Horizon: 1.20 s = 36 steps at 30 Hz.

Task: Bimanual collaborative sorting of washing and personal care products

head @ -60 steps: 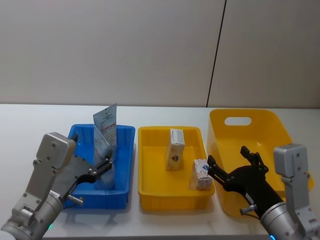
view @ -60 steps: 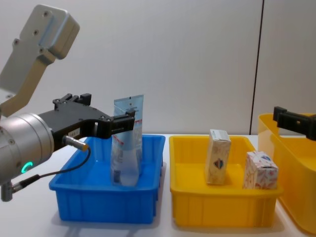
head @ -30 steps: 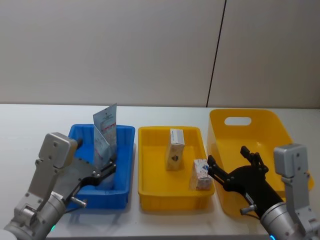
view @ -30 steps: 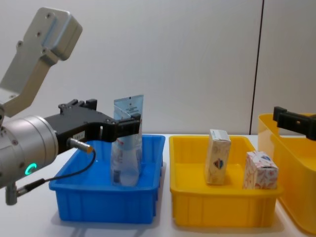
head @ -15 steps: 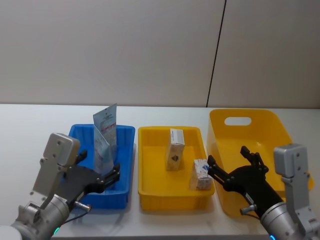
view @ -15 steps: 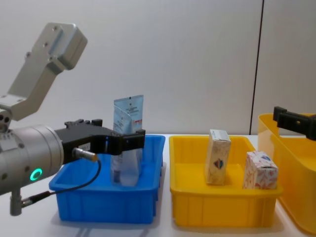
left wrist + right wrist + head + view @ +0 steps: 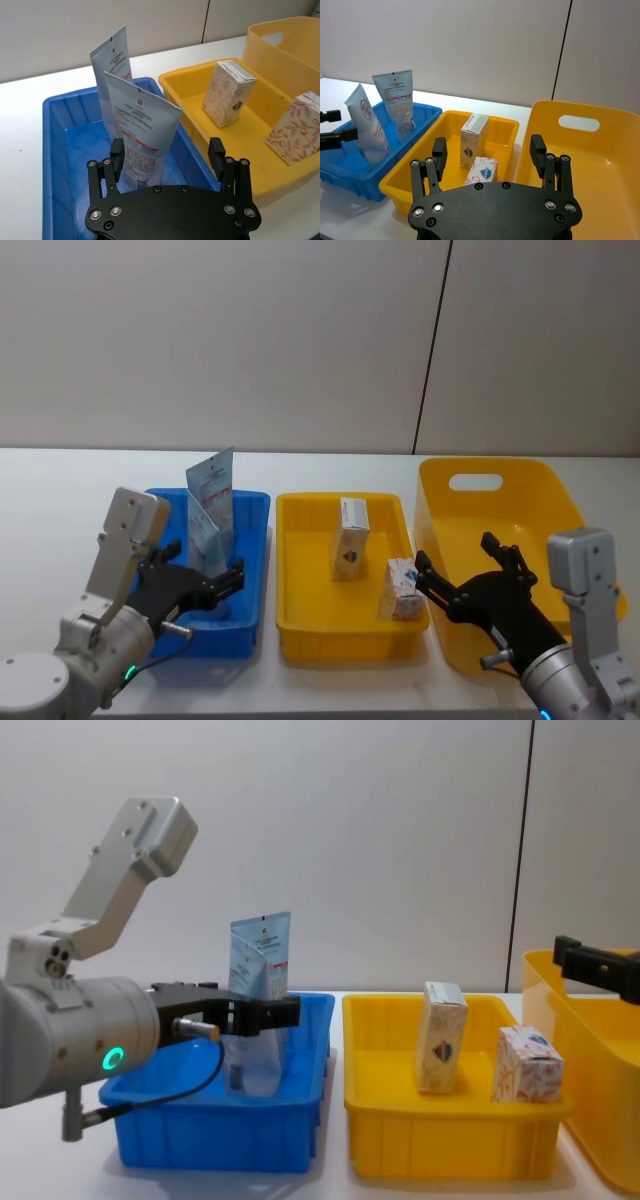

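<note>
Two pale-blue tubes stand in the blue bin [image 7: 262, 570]: a taller one [image 7: 213, 485] at the back and a shorter one [image 7: 203, 530] before it. My left gripper [image 7: 205, 564] hangs open over the bin's near half, just short of the shorter tube [image 7: 142, 132], touching nothing; in the chest view the left gripper [image 7: 265, 1010] sits level with the tubes' lower part. Two cream boxes stand in the yellow tray [image 7: 340, 498], one upright [image 7: 351, 538], one [image 7: 402, 588] at the near right corner. My right gripper [image 7: 488, 150] is open and empty, beside the tray's right edge.
A large yellow bin [image 7: 500, 472] with a handle slot stands at the right, and my right gripper [image 7: 455, 552] hovers over its near left side. White table surrounds the three containers, with a grey wall behind.
My left gripper has moved in towards the tubes and dropped lower; both tubes stay standing. The right arm has not moved.
</note>
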Motion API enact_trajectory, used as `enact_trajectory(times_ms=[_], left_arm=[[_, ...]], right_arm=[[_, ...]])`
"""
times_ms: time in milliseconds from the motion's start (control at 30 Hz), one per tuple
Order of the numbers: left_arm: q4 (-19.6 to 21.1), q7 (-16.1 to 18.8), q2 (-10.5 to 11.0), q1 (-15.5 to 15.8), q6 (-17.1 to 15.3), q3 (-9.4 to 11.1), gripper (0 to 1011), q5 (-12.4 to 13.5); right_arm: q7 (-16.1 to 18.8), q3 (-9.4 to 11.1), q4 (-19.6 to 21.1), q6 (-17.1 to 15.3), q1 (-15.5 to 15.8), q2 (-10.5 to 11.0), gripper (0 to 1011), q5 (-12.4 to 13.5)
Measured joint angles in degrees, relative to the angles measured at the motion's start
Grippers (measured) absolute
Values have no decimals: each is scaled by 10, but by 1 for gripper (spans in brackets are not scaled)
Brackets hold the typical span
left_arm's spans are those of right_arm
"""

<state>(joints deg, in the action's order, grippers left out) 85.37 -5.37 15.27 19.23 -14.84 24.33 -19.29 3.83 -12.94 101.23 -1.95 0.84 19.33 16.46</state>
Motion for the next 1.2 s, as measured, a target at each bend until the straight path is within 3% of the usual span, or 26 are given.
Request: enact_trajectory(times_ms=[600, 1200], left_arm=[[-99, 17, -59, 54, -26, -16, 1001, -14], [-210, 34, -109, 118, -15, -31, 1001, -12]], right_arm=[[0, 0, 0, 0, 0, 0, 1003, 0], [0, 0, 0, 0, 0, 0, 1003, 0]])
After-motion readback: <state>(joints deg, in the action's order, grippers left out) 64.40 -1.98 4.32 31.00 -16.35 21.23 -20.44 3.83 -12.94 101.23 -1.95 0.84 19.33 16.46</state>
